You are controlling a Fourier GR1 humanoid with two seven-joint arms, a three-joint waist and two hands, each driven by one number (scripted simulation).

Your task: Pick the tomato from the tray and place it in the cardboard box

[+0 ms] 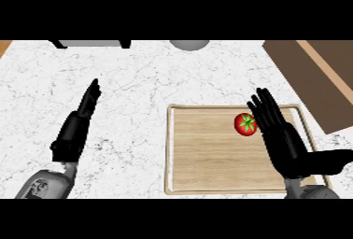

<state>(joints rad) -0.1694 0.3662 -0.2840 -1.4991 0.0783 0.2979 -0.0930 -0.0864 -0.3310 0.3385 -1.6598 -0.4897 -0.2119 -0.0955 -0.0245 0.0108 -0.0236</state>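
Here, nearest me, my right hand point(286, 140) hangs over the right side of the pale rectangular wooden tray point(207, 144), fingers straight and spread, thumb out to the side, holding nothing. My left hand point(76, 130) shows edge-on over the white marbled counter point(138, 79) left of the tray, fingers straight, empty too. The round red tomato point(244, 124) with its green stalk lies on the tray's far middle part, just beside my right fingers. Beyond, at the far right, sits the brown cardboard box point(324, 79).
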